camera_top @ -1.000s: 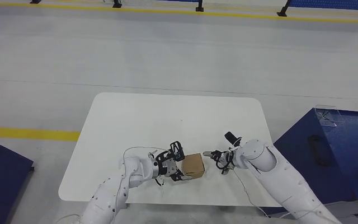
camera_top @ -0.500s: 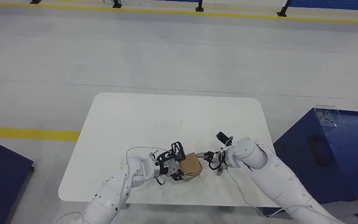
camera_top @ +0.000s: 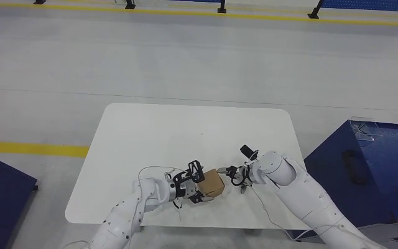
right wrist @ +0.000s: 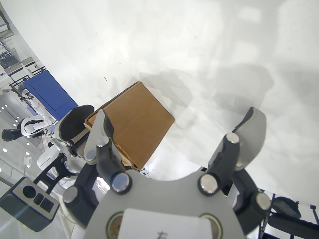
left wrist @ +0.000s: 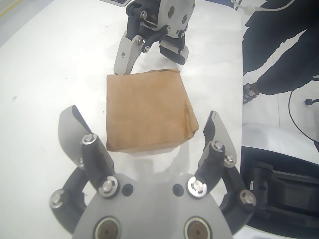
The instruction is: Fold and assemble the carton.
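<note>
The carton [camera_top: 213, 182] lies on the white table [camera_top: 186, 131], close to the edge nearest the robot and between the two grippers. It is a small brown box, folded shut on every side that can be seen. From above it is little more than a brown square. The left gripper [camera_top: 199, 183] is at one end of it and the right gripper [camera_top: 232, 174] at the other, and the fingers are too small there to judge.

The left wrist view makes the left gripper plain. Its two fingers [left wrist: 72, 130] are spread wide, and the near end of the carton sits in the space between them, with bare table on each side. This gripper has hold of nothing. In the same view one near corner of the carton is crumpled. It also gives the right gripper from the front. That gripper is open too. One fingertip [left wrist: 123, 60] is at a far top corner of the carton and seems to touch it, while the other is just beyond the far edge, apart from the cardboard.

In the right wrist view that first finger [right wrist: 101, 125] lies across the carton's edge, and the second finger [right wrist: 251, 123] stands well apart over bare table, so nothing is gripped. A rough cardboard edge appears at the carton's end nearest this gripper. Just behind the carton is a dark pad [right wrist: 74, 123] of the left gripper.
</note>
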You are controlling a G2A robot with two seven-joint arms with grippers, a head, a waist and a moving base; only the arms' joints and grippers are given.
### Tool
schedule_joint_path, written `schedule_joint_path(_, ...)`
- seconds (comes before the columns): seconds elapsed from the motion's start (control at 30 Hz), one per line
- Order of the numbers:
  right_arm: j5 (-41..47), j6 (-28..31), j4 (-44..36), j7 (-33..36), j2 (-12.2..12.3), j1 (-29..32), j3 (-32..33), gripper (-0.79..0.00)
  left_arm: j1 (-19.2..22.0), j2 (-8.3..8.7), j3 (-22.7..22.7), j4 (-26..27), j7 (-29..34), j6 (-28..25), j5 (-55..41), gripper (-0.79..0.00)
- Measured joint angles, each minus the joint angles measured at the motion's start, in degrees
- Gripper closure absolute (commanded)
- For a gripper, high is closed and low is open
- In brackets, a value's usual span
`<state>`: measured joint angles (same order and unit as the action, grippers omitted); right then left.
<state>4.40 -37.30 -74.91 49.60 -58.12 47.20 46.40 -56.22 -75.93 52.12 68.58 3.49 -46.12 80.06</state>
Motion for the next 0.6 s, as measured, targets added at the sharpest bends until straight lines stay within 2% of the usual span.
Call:
schedule_joint_path(0.23, 0.11, 0.2, 0.37, -0.02, -0.44, -0.35, -0.2, -0.785, -0.03, 0.05, -0.22, 0.22, -0.15, 1.17, 0.05, -0.72)
schedule_joint_path(0.33, 0.05, 0.49, 1.07, 0.21, -0.54, -0.55, -0.08, -0.785, 0.19, 0.04, -0.38, 0.1, -0.44, 1.05, -0.16, -0.668)
schedule_joint_path(0.4, 0.08, 0.67, 1.5, 0.4, -0.56, -0.7, 0.14, -0.785, 0.26, 0.04, -0.44, 0.13, -0.53, 1.09, -0.32, -0.554)
schedule_joint_path(0.6, 0.43, 1.29, 2.55, 1.16, -0.5, -0.98, 1.16, -0.785, 0.64, 0.01, -0.63, 0.11, -0.13, 1.37, -0.93, -0.539)
